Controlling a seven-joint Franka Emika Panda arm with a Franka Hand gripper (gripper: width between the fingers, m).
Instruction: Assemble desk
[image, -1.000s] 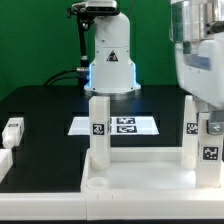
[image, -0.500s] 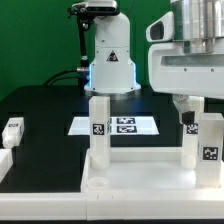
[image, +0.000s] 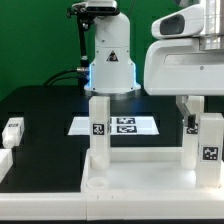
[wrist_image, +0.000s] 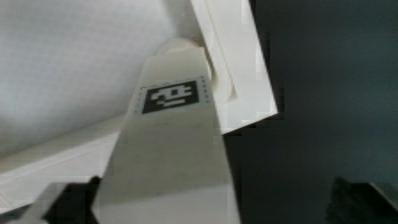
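Note:
The white desk top lies at the front of the black table with three square legs standing up from it: one on the exterior view's left, and two on its right, a far one and a near one. My gripper hangs at the top of the near right leg. In the wrist view a tagged leg stands below my gripper, on the desk top. The dark fingertips are spread wide, and the far one is clear of the leg. The gripper is open and holds nothing.
A loose tagged leg block lies on the table at the exterior view's left, with another white piece in front of it. The marker board lies behind the desk. The arm's base stands at the back.
The hand has stayed at about the same height, and its fingers have opened wider. The legs and desk top have not moved.

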